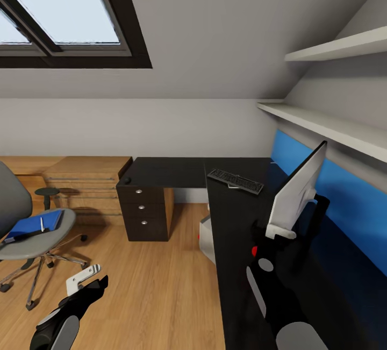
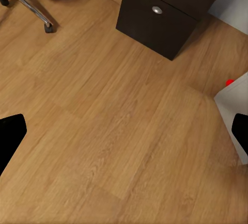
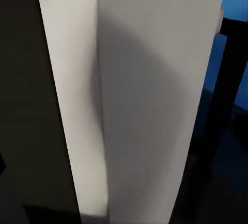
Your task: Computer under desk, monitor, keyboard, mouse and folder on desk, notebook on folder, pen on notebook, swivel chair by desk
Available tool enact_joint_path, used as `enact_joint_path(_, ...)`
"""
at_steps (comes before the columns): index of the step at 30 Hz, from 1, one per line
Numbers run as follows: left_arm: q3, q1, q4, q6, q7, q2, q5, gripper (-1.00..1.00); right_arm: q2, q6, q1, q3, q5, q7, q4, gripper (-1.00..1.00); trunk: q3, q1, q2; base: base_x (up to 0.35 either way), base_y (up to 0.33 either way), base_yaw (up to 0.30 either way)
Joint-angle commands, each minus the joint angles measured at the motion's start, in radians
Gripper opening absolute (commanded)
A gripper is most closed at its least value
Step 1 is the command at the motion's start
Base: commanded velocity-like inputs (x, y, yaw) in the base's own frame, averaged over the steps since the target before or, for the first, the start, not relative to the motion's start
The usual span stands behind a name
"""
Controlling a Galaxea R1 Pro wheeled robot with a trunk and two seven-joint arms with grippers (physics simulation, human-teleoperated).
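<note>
While clamped on the thin flat monitor, right claw; left claw spread over wood-grain floor.

Evenly, softly lit, daylight seemingly from the skylight. Faint shadows under the swivel chair on the floor. Wide-angle stretch toward the head view's edges. Close, blurred and shaded in the right wrist view; pale panel there perhaps the monitor.

monitor and keyboard sit on the desk; computer beneath; swivel chair far left.
</note>
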Motion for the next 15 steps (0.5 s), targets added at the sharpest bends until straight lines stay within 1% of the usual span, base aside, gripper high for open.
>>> enact_joint_path(1, -0.001, -0.001, -0.002, 0.003, 0.008, 0.000, 0.011, 1.00, 0.001, 0.000, -0.001, -0.003, 0.010, -0.002, 0.001, 1.00, -0.002, 0.001, -0.002, 0.000, 0.000, 0.000)
enact_joint_path(3, -0.001, -0.001, -0.002, 0.003, 0.008, 0.000, 0.011, 1.00, 0.001, -0.002, -0.001, -0.003, 0.010, -0.002, 0.001, 1.00, -0.002, 0.001, -0.002, 0.000, 0.000, 0.000)
enact_joint_path(6, -0.001, -0.001, -0.002, 0.003, 0.008, 0.000, 0.011, 1.00, 0.001, -0.003, -0.001, -0.003, 0.010, -0.001, 0.000, 1.00, 0.000, 0.001, -0.002, 0.000, 0.000, -0.085)
enact_joint_path(13, -0.001, -0.001, -0.002, 0.003, 0.008, 0.000, 0.011, 1.00, 0.001, -0.003, -0.001, -0.003, 0.010, -0.003, 0.000, 1.00, 0.007, 0.001, -0.002, 0.000, 0.000, -0.149)
enact_joint_path(15, -0.001, -0.001, -0.002, 0.003, 0.009, 0.000, 0.010, 1.00, 0.001, -0.003, -0.001, -0.003, 0.010, -0.003, 0.000, 1.00, 0.009, 0.001, -0.002, -0.044, -0.074, -0.155)
